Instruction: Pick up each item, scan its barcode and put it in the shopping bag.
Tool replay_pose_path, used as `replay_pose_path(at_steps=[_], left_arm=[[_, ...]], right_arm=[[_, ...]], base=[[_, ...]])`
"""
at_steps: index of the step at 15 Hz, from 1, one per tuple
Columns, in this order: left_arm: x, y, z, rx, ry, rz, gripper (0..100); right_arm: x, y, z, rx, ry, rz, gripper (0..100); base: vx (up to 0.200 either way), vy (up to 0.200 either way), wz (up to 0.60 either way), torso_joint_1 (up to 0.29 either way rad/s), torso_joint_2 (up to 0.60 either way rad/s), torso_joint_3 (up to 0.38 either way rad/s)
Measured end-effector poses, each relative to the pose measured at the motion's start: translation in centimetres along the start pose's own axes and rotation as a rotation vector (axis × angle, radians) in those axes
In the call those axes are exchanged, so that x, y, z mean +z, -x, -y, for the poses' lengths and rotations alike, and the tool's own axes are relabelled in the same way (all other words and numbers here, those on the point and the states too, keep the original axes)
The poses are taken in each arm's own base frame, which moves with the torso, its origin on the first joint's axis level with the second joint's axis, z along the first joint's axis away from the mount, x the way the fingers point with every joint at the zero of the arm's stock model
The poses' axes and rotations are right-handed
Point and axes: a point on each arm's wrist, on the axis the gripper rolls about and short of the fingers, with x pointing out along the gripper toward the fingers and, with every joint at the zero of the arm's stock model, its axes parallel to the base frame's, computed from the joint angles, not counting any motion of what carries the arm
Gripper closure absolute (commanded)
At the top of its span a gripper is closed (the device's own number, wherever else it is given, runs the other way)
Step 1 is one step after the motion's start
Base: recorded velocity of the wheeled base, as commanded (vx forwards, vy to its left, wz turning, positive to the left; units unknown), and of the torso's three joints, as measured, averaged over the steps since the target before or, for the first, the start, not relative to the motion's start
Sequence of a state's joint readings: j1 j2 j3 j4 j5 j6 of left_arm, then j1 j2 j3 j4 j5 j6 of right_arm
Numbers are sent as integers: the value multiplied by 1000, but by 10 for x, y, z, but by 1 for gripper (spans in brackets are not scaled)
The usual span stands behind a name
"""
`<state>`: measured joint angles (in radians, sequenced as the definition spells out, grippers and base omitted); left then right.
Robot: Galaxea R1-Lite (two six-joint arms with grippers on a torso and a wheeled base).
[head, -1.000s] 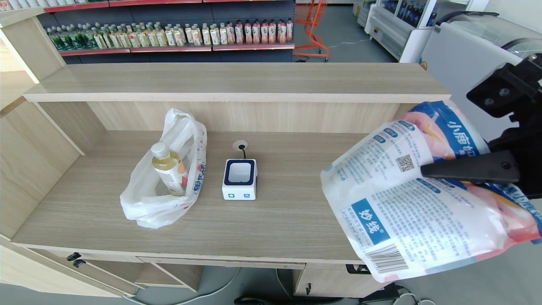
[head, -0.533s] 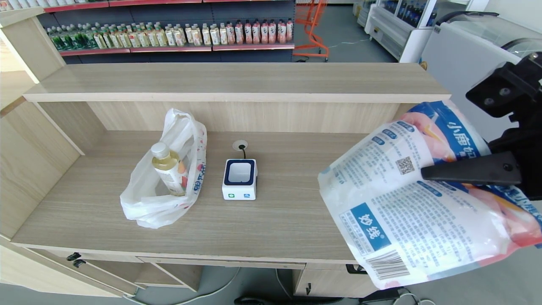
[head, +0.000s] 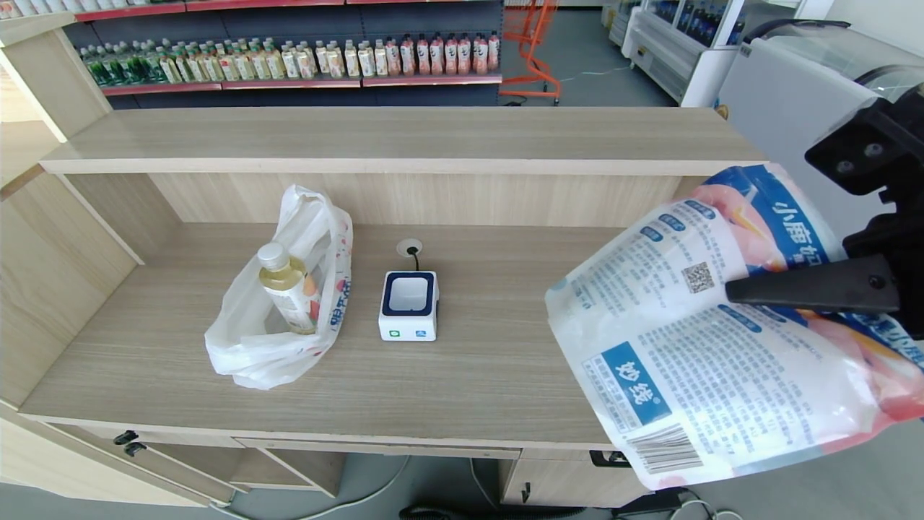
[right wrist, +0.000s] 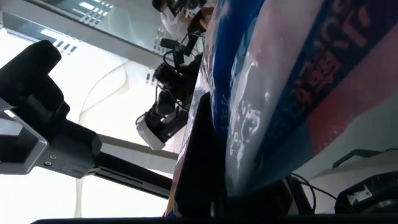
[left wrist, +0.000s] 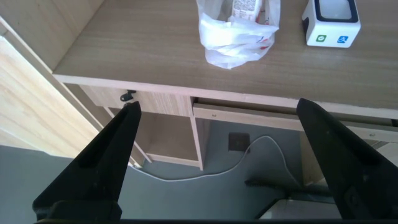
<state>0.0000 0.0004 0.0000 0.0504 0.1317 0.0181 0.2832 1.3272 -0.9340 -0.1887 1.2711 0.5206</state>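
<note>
A large white, blue and pink snack pouch [head: 715, 339] hangs in the air off the counter's right end, its printed back and barcode [head: 663, 449] facing me. My right gripper [head: 743, 289] is shut on the pouch's upper right part; the pouch [right wrist: 280, 93] presses close against the wrist camera. The white scanner [head: 408, 305] stands mid-counter, well left of the pouch. The white shopping bag [head: 281, 318] stands left of the scanner with a tea bottle [head: 287, 287] upright inside. My left gripper [left wrist: 217, 162] is open, held higher than the counter top and the bag [left wrist: 238, 37].
The wooden counter [head: 462, 375] has a raised back ledge [head: 404, 141] and side wall at the left. The scanner's cable runs into a hole [head: 409, 248] behind it. Drink shelves and freezers stand in the room beyond.
The pouch and my right gripper shifted slightly: down and left half a second ago, then back up and to the right. Nothing else moved.
</note>
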Motion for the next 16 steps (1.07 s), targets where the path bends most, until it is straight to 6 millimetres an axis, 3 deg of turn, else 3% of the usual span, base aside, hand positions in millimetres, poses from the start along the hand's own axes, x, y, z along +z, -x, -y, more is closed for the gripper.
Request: replay_pose_path(at_steps=[1,3,6,7,10,16], left_arm=[[0,0,0,0,0,0,0],[0,0,0,0,0,0,0],[0,0,0,0,0,0,0],[0,0,0,0,0,0,0],[0,0,0,0,0,0,0],[0,0,0,0,-2,0,0]], right_arm=[[-3,0,1,-8,30,2,100],[-9,0,10,-96,246,27,100],[-19,11,32,-347,657,15,100],[-24,18,41,-477,722,-3,100],[-36,31,56,-783,775,-70,100],[-53,42,42,-869,813,-76,100]], base=[[0,0,0,0,0,0],[0,0,0,0,0,0],[0,0,0,0,0,0],[0,0,0,0,0,0],[0,0,0,0,0,0],[0,0,0,0,0,0]])
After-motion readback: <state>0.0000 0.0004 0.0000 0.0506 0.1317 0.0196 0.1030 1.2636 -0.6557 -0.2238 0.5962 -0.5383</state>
